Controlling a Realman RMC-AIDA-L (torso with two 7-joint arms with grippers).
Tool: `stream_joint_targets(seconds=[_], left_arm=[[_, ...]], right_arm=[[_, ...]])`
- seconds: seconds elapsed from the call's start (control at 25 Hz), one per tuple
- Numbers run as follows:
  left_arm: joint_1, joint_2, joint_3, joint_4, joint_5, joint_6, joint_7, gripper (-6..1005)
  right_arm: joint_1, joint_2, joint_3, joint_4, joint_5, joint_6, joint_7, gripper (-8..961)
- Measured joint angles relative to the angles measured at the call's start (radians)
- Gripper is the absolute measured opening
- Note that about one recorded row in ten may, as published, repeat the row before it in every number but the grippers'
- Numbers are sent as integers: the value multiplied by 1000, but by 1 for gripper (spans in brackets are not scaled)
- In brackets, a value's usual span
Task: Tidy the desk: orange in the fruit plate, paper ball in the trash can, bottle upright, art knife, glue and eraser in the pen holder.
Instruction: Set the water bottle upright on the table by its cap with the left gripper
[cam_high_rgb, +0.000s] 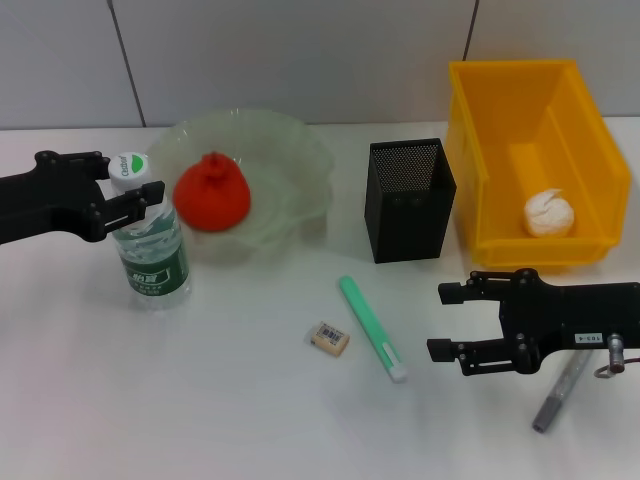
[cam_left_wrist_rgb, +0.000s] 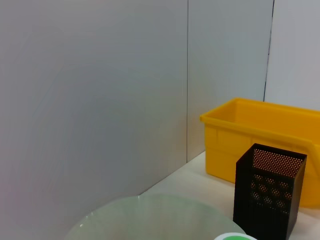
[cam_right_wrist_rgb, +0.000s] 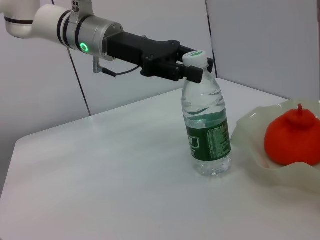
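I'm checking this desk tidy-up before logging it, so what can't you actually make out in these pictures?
- Left gripper at the bottle neck: left wrist view doesn't show its grip.
- Grey pen-like tool: partly hidden under the right gripper, head view; art knife or not, unclear.
- Eraser label: too small to read.
- Pen holder interior: contents not visible.

Only a barcode label shows on the eraser (cam_high_rgb: 329, 338), while fine print on the bottle (cam_high_rgb: 149, 243) label is too small to read.

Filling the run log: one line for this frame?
bottle upright | left tool at its neck | orange in fruit plate | right tool open, idle
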Motion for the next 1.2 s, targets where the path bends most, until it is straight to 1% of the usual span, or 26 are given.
stream_joint_targets(seconds=[0.88, 1.0, 1.04, 1.08, 1.12, 1.16, 1.2], left_arm=[[2, 2, 11, 10, -3, 1, -7, 522], [7, 0, 6, 36, -25, 9, -15, 651], [12, 0, 2, 53, -55, 17, -21, 694], [19, 2, -3, 66, -97, 32, -25, 740], [32, 7, -16, 83, -181, 67, -36, 785], [32, 7, -16, 83, -181, 67, -36, 831], [38, 15, -27, 87, -254, 120, -48, 876]], right_arm=[[0, 0, 0, 3, 1, 0, 1, 792], [0, 1, 0, 3, 2, 0, 1, 791], [0, 2, 0, 3, 2, 0, 1, 791], [1, 2, 0, 3, 2, 0, 1, 791], [1, 5, 0, 4, 2, 0, 1, 791], [1, 5, 0, 4, 2, 0, 1, 791], [2, 6, 0, 4, 2, 1, 1, 791]])
